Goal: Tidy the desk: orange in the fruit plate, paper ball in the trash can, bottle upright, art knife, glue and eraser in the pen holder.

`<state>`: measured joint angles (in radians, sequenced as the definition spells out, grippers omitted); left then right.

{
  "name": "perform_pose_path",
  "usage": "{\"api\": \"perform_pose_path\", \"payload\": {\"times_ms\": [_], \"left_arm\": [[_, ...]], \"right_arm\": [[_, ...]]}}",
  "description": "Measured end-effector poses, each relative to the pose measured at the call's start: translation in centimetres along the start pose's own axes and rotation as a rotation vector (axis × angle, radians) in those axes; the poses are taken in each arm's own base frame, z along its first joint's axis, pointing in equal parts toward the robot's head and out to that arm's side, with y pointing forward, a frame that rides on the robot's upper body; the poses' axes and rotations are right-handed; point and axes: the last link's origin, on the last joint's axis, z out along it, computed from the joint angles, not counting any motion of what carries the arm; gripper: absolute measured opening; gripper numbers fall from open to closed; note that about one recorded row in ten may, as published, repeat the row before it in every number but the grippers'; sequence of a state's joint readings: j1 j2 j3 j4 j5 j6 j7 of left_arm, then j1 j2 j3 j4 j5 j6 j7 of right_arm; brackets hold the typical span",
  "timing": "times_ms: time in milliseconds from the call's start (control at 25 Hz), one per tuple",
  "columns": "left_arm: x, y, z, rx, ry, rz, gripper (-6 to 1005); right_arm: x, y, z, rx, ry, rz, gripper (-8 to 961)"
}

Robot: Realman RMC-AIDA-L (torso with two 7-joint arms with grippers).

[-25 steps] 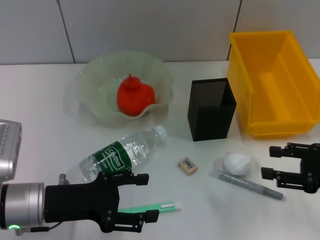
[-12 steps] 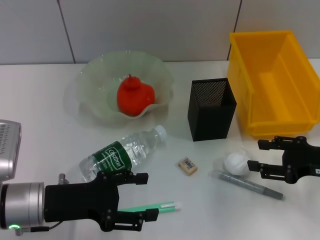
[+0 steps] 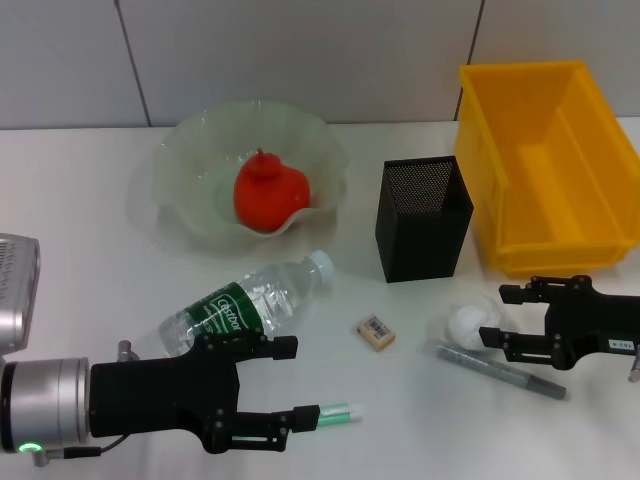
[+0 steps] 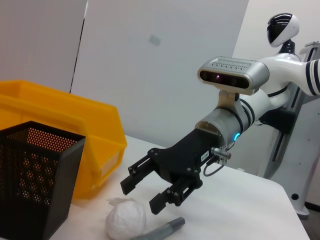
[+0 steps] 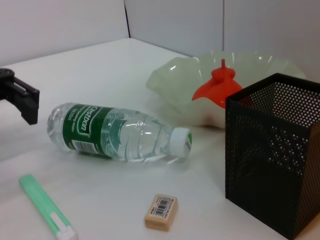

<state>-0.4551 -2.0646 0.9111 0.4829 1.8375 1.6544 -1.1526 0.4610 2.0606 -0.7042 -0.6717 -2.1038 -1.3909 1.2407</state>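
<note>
1. Right gripper (image 3: 492, 315), jaws spread wide, sits at the lower right of the head view, its fingertips just beside the paper ball (image 3: 470, 326).
2. To grip well, it should straddle the ball and close gently, missing the art knife (image 3: 500, 371) lying just below.
3. Lifting clear should come before swinging to the trash can (image 3: 540, 170) at upper right.
4. Left gripper (image 3: 288, 383), also open, hovers at lower left near the toppled bottle (image 3: 245, 305).

A white desk (image 3: 90, 250) is seen carrying a green bowl (image 3: 190, 210) at upper left, a yellow bin (image 3: 560, 150) at upper right, and a black mesh cup (image 3: 422, 220) at centre. Lower down, 1 bottle (image 3: 245, 305) on its side, 1 eraser (image 3: 375, 331), 1 paper ball (image 3: 470, 326), 1 art knife (image 3: 500, 370) and 1 green stick (image 3: 335, 412) are laid.
</note>
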Motion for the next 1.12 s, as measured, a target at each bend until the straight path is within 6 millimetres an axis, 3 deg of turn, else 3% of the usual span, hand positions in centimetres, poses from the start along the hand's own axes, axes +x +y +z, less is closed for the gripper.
{"api": "perform_pose_path", "payload": {"times_ms": [480, 840, 1120], "left_arm": [[0.2, 0.0, 0.0, 0.002, 0.023, -0.004, 860], [0.2, 0.2, -0.1, 0.001, 0.034, -0.008, 860], [0.4, 0.3, -0.3, -0.001, 0.051, -0.009, 860]], "right_arm": [[-0.3, -0.2, 1.9, -0.016, 0.042, -0.031, 670], [-0.4, -0.2, 2.2, -0.016, 0.053, -0.037, 632], [-0.6, -0.3, 2.1, -0.014, 0.042, -0.034, 524]]}}
